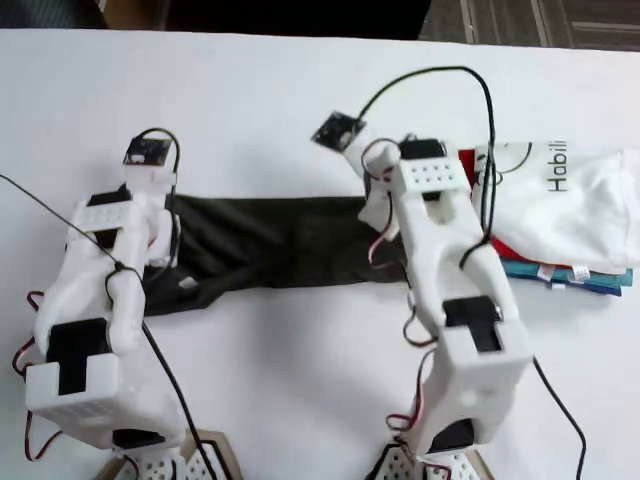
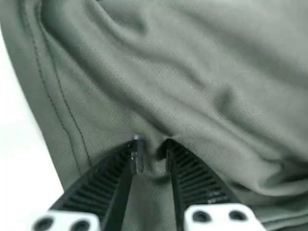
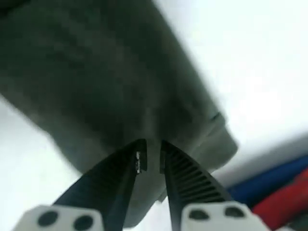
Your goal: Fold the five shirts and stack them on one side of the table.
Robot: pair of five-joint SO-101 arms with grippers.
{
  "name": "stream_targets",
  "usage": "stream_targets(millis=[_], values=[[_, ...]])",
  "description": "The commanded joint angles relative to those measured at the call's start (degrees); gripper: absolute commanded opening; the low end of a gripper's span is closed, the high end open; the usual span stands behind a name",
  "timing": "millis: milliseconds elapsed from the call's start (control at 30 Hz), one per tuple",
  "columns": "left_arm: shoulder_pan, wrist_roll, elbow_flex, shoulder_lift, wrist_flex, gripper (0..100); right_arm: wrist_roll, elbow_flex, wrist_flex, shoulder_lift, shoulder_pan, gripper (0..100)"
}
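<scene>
High: dark shirt [image 1: 280, 245] lies as a long band on counter [image 1: 300, 380], folded stack [image 1: 565, 225] beside its right end
Left wrist: left claw [image 2: 151, 156] nearly closed, pinching cloth
Right wrist: right claw [image 3: 149, 156] likewise pinched on shirt
Judged mid-fold; next needs both ends lifted evenly
</scene>
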Motion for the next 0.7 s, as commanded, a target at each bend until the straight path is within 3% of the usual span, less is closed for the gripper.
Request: stream_targets(millis=[0,167,300,667], values=[[-0.44,0.18,-2.51,-2.73,0.09,10,-0.18,-9.49,1.71,3.56,0.48,6.3],[-0.44,0.18,-2.51,-2.73,0.09,10,-0.09,-11.69,14.2,2.95,-0.04,6.2],[-0.44,0.18,-2.51,-2.73,0.09,10,0.18,-8.97,18.15,-1.8,0.4,6.2],[-0.44,0.18,-2.51,-2.73,0.09,10,0.35,16.79,1.89,-7.87,2.07,6.2]])
